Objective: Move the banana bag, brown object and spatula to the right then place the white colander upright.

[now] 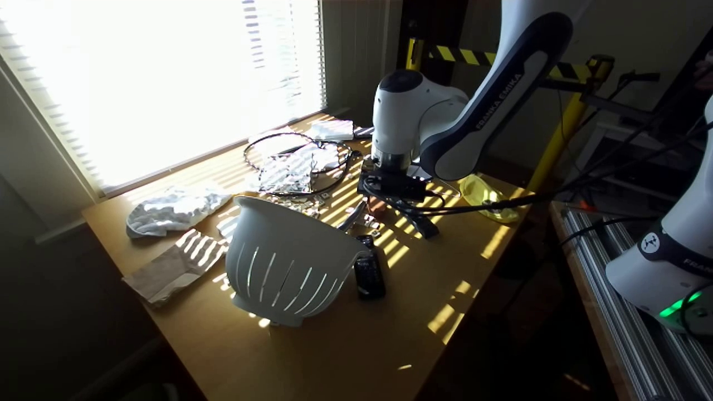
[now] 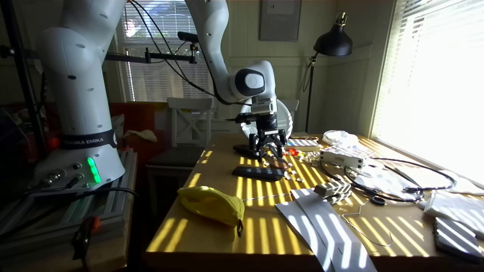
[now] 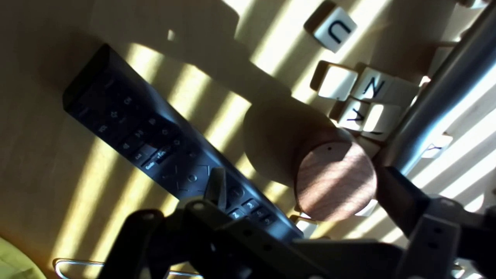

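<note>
The brown object [image 3: 335, 182] shows a round wooden end in the wrist view. My gripper [image 3: 308, 184] is open, with the brown object between its fingers, closer to the right finger; I cannot tell whether they touch. In an exterior view the gripper [image 2: 270, 156] hangs low over the table. A dark shiny shaft [image 3: 445, 85], seemingly the spatula, slants beside the brown object; it also shows in an exterior view [image 1: 353, 216]. The yellow banana bag [image 2: 213, 204] lies near the table's edge, also here [image 1: 482, 195]. The white colander [image 1: 289, 250] is tilted, partly behind the gripper in an exterior view [image 2: 285, 117].
A black remote [image 3: 162, 147] lies under the left finger. Letter tiles [image 3: 335, 29] are scattered around. Another black object [image 1: 369, 275] lies beside the colander. A looped black cable [image 2: 423, 190], white strips [image 2: 321, 226] and a white crumpled bag [image 1: 175, 209] lie on the table.
</note>
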`<control>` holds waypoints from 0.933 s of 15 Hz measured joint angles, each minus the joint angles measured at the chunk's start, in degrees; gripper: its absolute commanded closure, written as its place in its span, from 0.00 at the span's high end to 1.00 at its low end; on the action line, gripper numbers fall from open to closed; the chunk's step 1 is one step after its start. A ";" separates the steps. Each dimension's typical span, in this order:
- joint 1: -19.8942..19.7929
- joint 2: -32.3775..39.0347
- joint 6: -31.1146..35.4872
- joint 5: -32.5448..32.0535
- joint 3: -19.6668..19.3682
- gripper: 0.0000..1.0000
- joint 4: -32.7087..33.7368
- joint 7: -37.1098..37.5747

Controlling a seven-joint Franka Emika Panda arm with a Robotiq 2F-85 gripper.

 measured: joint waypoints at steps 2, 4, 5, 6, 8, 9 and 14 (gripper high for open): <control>0.00 0.42 1.23 0.37 -0.12 1.00 0.05 -0.50; -0.02 0.90 2.54 1.76 -0.04 1.00 0.31 -2.09; -0.05 1.17 3.06 2.75 0.00 1.00 0.46 -3.06; -0.14 1.45 3.34 3.69 0.06 0.99 0.60 -3.90; -0.41 2.05 3.57 5.71 0.13 0.93 0.94 -5.70; -0.55 2.42 3.59 6.60 0.13 0.89 1.15 -6.51; -0.82 4.75 3.60 9.38 0.11 0.92 3.14 -8.56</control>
